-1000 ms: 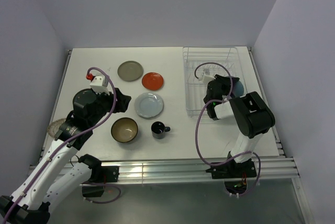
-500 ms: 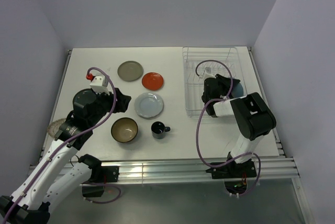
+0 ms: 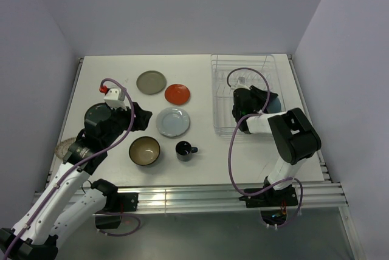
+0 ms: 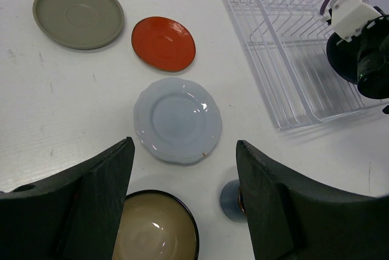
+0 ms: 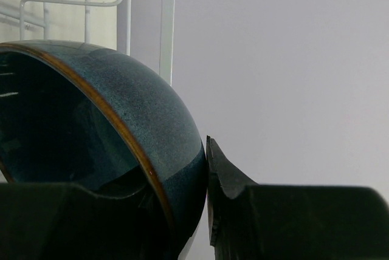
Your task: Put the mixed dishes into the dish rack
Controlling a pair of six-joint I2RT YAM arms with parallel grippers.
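White table (image 3: 206, 158) between pale lilac walls (image 3: 182, 11), aluminium rails (image 3: 200, 197) along near edge.

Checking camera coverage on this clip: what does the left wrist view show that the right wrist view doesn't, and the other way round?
Only the left wrist view: the grey-olive plate, orange-red plate, pale blue-white plate, olive-brown bowl and black mug, all lying on the table. Only the right wrist view: the teal-blue bowl up close, its wall pinched by the right gripper, one finger inside and one outside. Both: the white wires of the dish rack.
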